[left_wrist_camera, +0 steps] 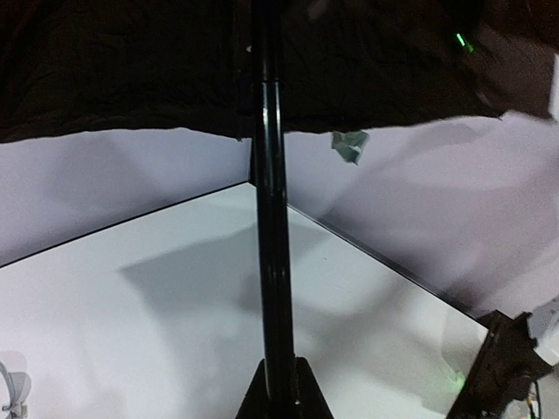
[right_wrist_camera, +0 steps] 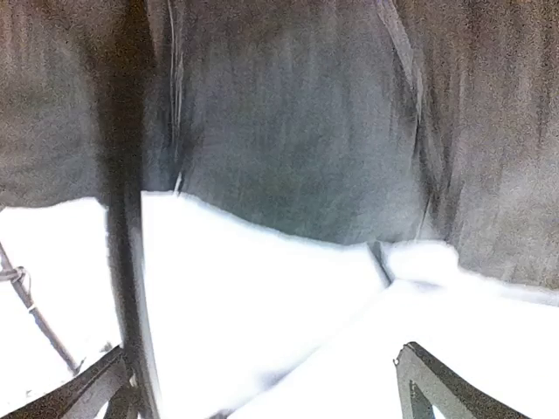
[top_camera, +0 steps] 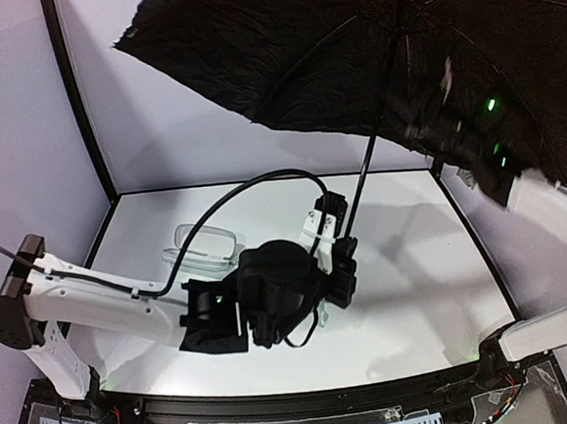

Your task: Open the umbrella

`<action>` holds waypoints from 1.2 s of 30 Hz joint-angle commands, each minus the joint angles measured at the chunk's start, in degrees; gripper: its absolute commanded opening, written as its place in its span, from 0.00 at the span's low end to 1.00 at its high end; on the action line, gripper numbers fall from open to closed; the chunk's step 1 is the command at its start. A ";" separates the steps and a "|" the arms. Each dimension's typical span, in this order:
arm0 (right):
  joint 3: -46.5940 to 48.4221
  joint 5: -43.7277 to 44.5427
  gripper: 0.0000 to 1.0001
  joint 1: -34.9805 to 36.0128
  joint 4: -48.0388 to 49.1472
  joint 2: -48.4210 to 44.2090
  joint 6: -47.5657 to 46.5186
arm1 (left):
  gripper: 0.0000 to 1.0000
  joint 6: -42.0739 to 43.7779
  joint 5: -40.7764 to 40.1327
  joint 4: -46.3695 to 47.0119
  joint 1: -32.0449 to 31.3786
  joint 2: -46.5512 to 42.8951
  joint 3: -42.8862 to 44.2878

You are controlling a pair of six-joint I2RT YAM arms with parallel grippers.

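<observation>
Top external view: the umbrella (top_camera: 349,50) is fully popped open, black underside spread high over the desk's (top_camera: 418,300) far right corner. The left claw (top_camera: 348,254) is clamped tight on the bottom of the thin shaft (left_wrist_camera: 271,218), holding it nearly upright over mid-desk. The right claw (right_wrist_camera: 260,358) is up under the black fabric, fingers spread wide, shaft just beside one finger, gripping nothing.

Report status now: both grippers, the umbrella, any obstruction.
The left gripper shut on the umbrella shaft. The right gripper open under the spread canopy. Nothing obstructing; pale case lying on the table, apart.
</observation>
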 commanded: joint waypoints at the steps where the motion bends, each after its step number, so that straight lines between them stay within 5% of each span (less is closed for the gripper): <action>1: -13.32 -2.34 0.99 2.68 -0.50 -6.23 0.16 | 0.01 6.33 -0.81 16.94 2.75 -0.83 3.20; 4: -19.40 -1.54 0.99 2.80 -4.94 -13.45 -3.21 | 0.01 11.30 -2.52 20.17 4.31 0.40 2.58; 13: -24.05 13.52 0.97 2.99 -10.45 -28.69 -10.24 | 0.01 -4.27 11.71 10.09 9.57 1.16 1.72; 22: -15.64 22.76 0.85 3.61 2.48 -17.56 -8.06 | 0.01 -23.98 26.12 7.51 9.05 0.05 1.54; 26: -8.32 28.55 0.73 3.78 0.53 -9.76 -4.33 | 0.01 -24.26 23.68 5.58 6.72 1.17 4.27; 30: -0.63 31.96 0.71 3.76 -5.25 -4.01 -0.41 | 0.01 -24.24 20.84 5.63 4.94 2.37 5.97; 36: -1.13 37.12 0.58 3.89 -2.44 -2.18 3.93 | 0.01 -24.10 18.91 5.16 3.97 3.76 7.62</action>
